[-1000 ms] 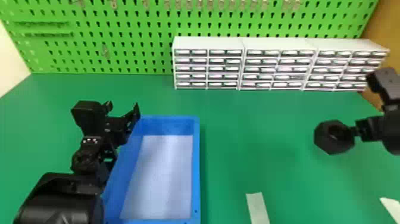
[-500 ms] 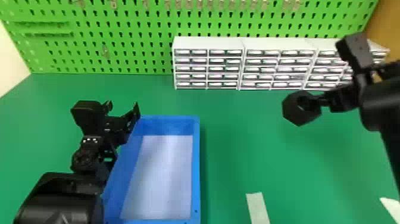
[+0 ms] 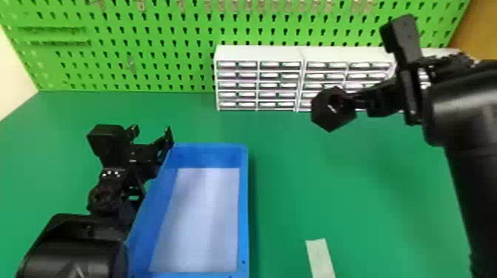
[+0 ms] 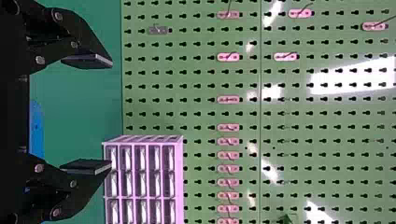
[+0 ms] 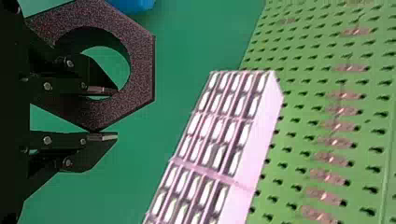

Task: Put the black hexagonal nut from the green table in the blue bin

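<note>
In the head view my right gripper [image 3: 364, 101] is raised over the right side of the green table [image 3: 332, 185], shut on the rim of the black hexagonal nut [image 3: 323, 114]. The right wrist view has the nut [image 5: 140, 70] close up, one wall pinched in my right gripper [image 5: 103, 113], one finger through its hole. The blue bin [image 3: 244, 207] stands left of the nut, its pale bottom bare. My left gripper [image 3: 153, 135] is by the bin's far left corner; its fingers stand wide apart, and the left wrist view also has the left gripper [image 4: 88, 114] open.
White drawer cabinets [image 3: 259, 53] line the back of the table in front of a green pegboard [image 3: 148, 63]. A pale tape strip [image 3: 320, 258] lies right of the bin near the front. The left forearm [image 3: 74, 247] lies along the bin's left side.
The right arm has moved left and farther back across the head view, carrying the nut toward the cabinets and higher in view. More of that arm shows now. The left arm has kept still.
</note>
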